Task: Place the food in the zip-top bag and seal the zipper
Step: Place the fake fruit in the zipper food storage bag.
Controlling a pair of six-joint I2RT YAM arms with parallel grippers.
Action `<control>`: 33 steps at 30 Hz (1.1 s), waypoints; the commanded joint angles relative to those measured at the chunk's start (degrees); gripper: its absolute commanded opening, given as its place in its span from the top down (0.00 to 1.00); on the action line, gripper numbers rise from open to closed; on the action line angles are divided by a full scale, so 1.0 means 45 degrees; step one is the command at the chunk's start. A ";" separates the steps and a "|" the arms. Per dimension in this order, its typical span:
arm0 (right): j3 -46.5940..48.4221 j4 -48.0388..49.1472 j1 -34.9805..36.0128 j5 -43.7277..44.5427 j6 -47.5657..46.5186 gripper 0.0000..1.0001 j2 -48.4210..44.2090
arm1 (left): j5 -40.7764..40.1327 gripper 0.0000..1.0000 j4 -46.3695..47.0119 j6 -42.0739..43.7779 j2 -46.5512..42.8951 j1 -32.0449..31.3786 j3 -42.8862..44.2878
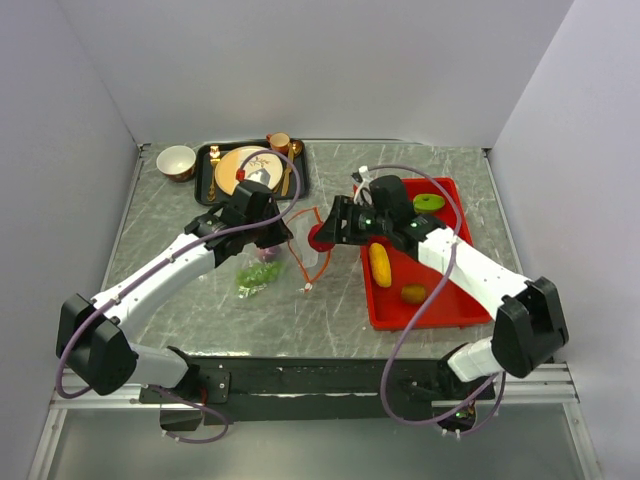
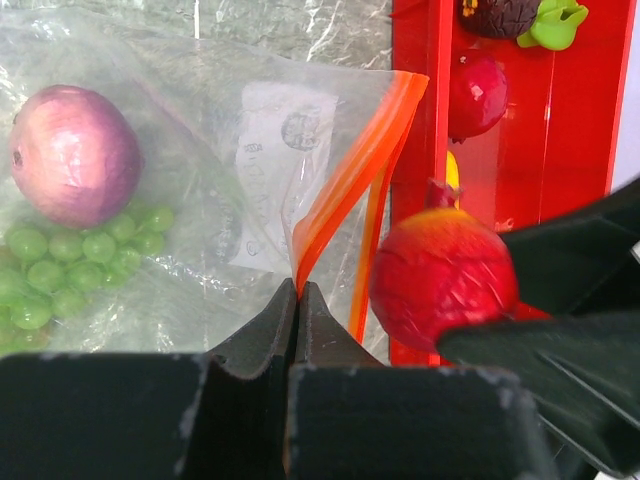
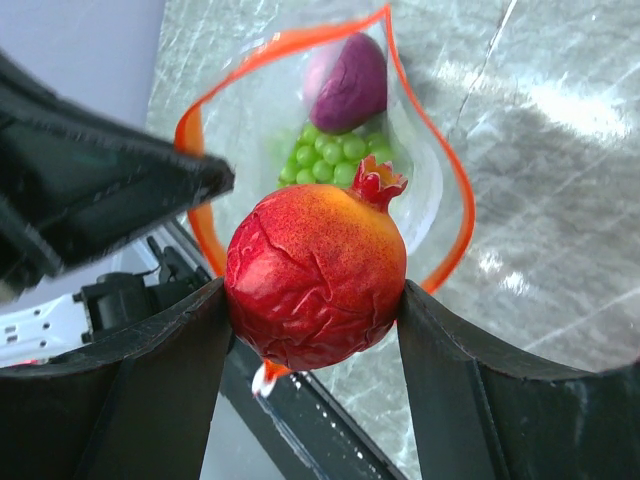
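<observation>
Right gripper (image 3: pixel 312 305) is clasping a likely slick red toy pomegranate (image 2: pixel 440 280). Left gripper (image 2: pixel 297 300) is pinching the orange zipper (image 2: pixel 350 170) of the limp clear bag (image 2: pixel 200 215).

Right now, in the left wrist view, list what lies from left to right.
Purple onion → white printed patch on the zip-top bag → pomegranate → green toy piece on the red tray.

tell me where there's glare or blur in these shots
Top view: even, soft light, mild sheen on the table. Left wrist: bag wrinkles glint; left hand near the lens is dark, soft. Right wrist: strong glare on the table upper right; pomegranate sharp.
</observation>
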 commanded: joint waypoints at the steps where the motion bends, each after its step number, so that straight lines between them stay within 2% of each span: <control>1: 0.1250 -0.0168 0.0200 0.0615 -0.0392 1.00 0.0744 | 0.0311 0.99 0.0198 0.0010 -0.0468 -0.0039 0.0235; 8: 0.2188 -0.0736 0.0395 0.0752 -0.0763 1.00 0.1820 | 0.0312 0.99 0.0062 0.0068 -0.0722 -0.0039 0.0470; 11: 0.2442 -0.0756 0.0551 0.0656 -0.0822 0.88 0.2250 | 0.0234 0.99 -0.0075 0.0107 -0.0839 -0.0039 0.0548; 12: 0.2597 -0.0755 0.0629 0.0617 -0.0842 0.81 0.2347 | 0.0214 0.99 -0.0056 0.0107 -0.0878 -0.0039 0.0529; 14: 0.2890 -0.0950 0.0805 0.0849 -0.0862 0.76 0.2718 | 0.0175 0.99 0.0003 0.0107 -0.0956 -0.0039 0.0528; 15: 0.3259 -0.1086 0.0825 0.0870 -0.0804 0.67 0.2874 | 0.0156 0.99 -0.0016 0.0088 -0.0937 -0.0039 0.0529; 18: 0.3750 -0.1380 0.1020 0.1102 -0.0920 0.61 0.3266 | 0.0077 0.99 -0.0133 0.0069 -0.0937 -0.0039 0.0568; 20: 0.3810 -0.1439 0.1040 0.1163 -0.1017 0.50 0.3208 | 0.0038 0.99 -0.0269 0.0049 -0.0937 -0.0039 0.0781; 21: 0.3694 -0.1439 0.1040 0.1279 -0.1037 0.38 0.3111 | 0.0038 0.99 -0.0290 0.0088 -0.0957 -0.0039 0.0918; 23: 0.3402 -0.1167 0.1059 0.1650 -0.1173 0.26 0.2624 | -0.0040 0.99 -0.0329 0.0224 -0.0879 -0.0039 0.1231; 24: 0.3071 -0.1088 0.1021 0.1748 -0.1174 0.00 0.2429 | -0.0137 0.99 -0.0387 0.0263 -0.0821 -0.0039 0.1386; 31: 0.2307 -0.1185 0.0982 0.2900 -0.1252 0.00 0.0848 | -0.0236 0.99 -0.0388 0.0245 -0.0722 -0.0039 0.1252; 33: 0.2073 -0.1302 0.0962 0.3777 -0.1097 0.00 0.0456 | -0.0196 0.99 -0.0387 0.0205 -0.0723 -0.0039 0.1212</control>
